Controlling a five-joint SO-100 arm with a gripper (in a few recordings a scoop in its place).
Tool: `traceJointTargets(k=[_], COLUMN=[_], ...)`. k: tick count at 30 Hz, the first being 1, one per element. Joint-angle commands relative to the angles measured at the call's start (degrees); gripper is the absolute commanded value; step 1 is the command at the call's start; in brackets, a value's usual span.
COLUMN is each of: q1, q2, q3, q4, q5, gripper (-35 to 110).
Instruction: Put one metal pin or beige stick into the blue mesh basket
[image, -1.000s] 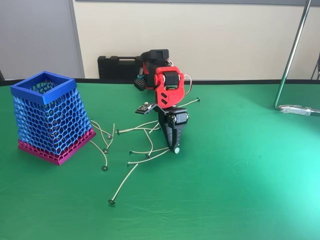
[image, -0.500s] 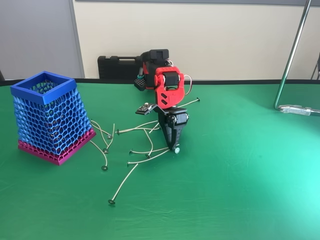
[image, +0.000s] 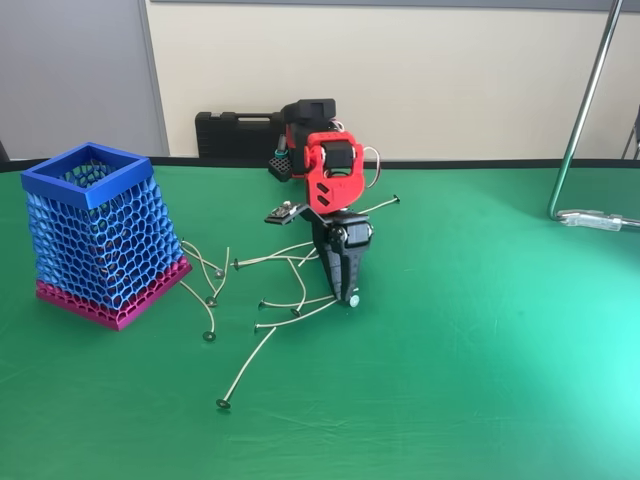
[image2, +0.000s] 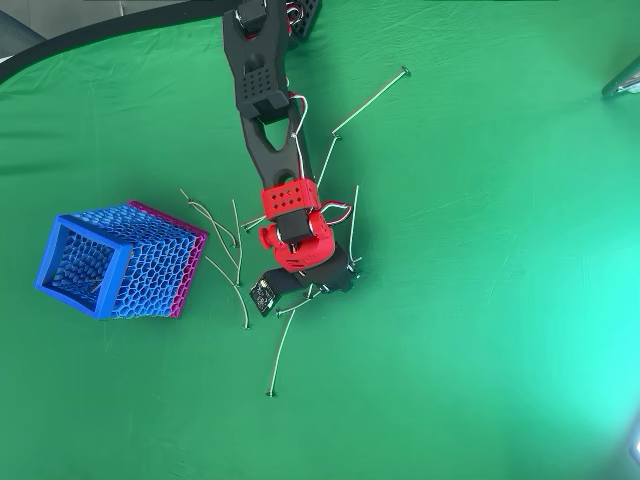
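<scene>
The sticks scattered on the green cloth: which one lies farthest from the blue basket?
The stick beyond the arm, alone at the top of the overhead view, its head pointing away from the basket. The others cluster between basket and gripper.

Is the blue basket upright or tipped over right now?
Upright: the basket stands on its pink base, open rim on top, on the green table.

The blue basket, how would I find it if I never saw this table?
Look along the green table to its left side in the fixed view, left of the red robot arm. The blue mesh basket stands there, tall and honeycombed with a pink base, far bigger than the thin sticks lying nearby.
</scene>
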Motion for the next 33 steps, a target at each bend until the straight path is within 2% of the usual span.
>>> traceJointTargets(k=[1,33], q1=[0.44,-2.20], q2=[2.72,0.26], q3=[-2.90,-2.20], q4=[-1.14,-2.99], q5=[-0.44,-0.79], gripper=[13,13])
